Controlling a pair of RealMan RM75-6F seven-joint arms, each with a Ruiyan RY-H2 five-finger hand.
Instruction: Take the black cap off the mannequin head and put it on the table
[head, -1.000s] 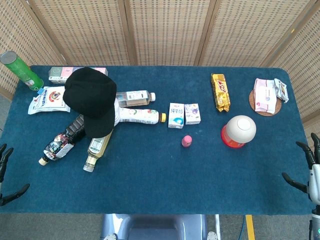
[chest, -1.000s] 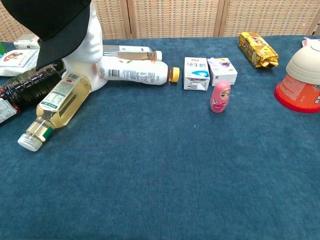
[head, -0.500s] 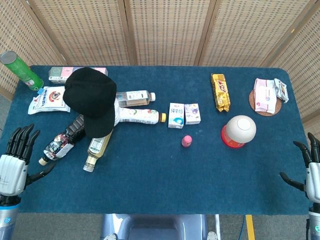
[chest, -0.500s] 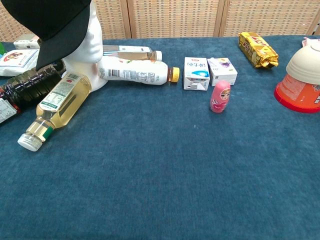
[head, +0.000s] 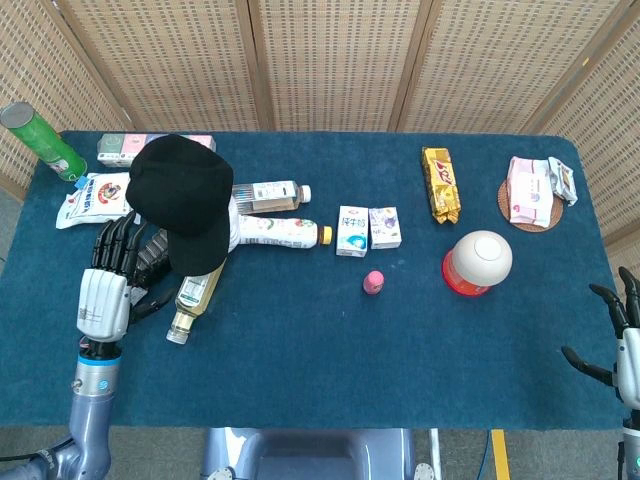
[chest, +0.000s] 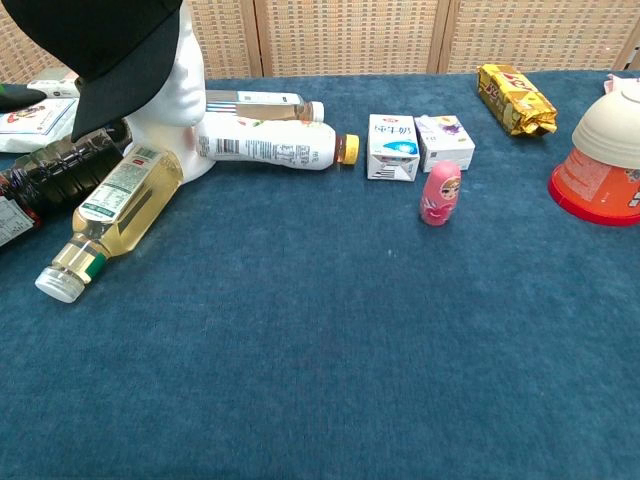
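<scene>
Your left hand (head: 106, 285) hangs over the near-left part of the table (head: 300, 370), fingers spread and pointing up toward 12 o'clock, holding nothing. It covers most of the dark bottle (head: 152, 252) lying there. At about 1 o'clock from that hand, the black cap (head: 183, 198) still sits on the white mannequin head (chest: 182, 95), its brim reaching toward 6 o'clock; the chest view shows the brim shading the face. At 3 o'clock from your left hand lies a pale-yellow bottle (head: 193, 298), touching the mannequin's base. A white bottle (head: 282, 233) stretches from the mannequin toward 3 o'clock, then two small cartons (head: 367, 229), a pink doll (head: 373, 282) and a red-and-white bowl (head: 477, 262). Your right hand (head: 622, 335) waits at the frame's far-right edge, fingers apart and empty, well apart from everything.
</scene>
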